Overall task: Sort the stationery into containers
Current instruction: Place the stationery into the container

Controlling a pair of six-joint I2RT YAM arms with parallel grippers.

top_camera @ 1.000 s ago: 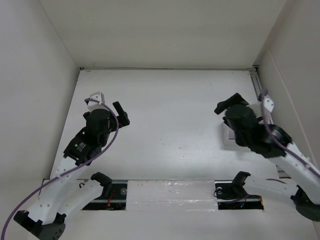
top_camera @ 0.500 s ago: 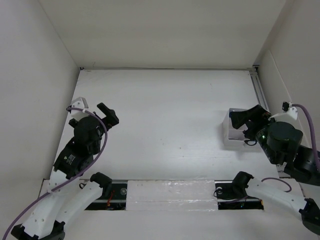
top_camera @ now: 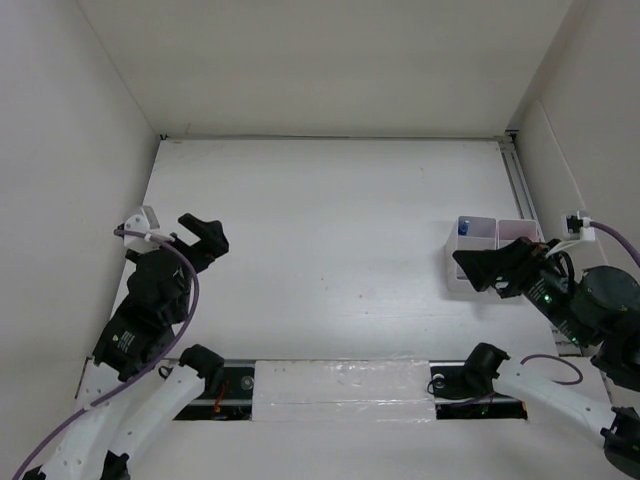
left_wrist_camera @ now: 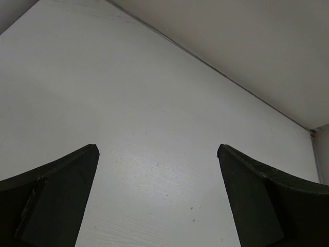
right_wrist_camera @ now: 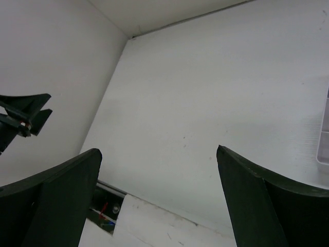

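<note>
The organiser (top_camera: 481, 243) sits near the right edge of the table (top_camera: 330, 220), with a small blue-topped item (top_camera: 466, 228) in its far-left compartment. The right jaws hang at its near side, spread wide and empty. The left jaws, also apart and empty, hang over the table's left side.

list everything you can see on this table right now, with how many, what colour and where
table: one, white, walled on three sides.
organiser: one, translucent white, right side of the table, at least three compartments showing, partly hidden by the right tool.
blue-capped item: one, blue top, in the organiser's far-left compartment; too small to identify.
taped strip: one, glossy white, near edge between the arm bases.
arms: two, black and white, left arm and right arm.
left tool: one, black, open, empty.
right tool: one, black, open, empty.
</note>
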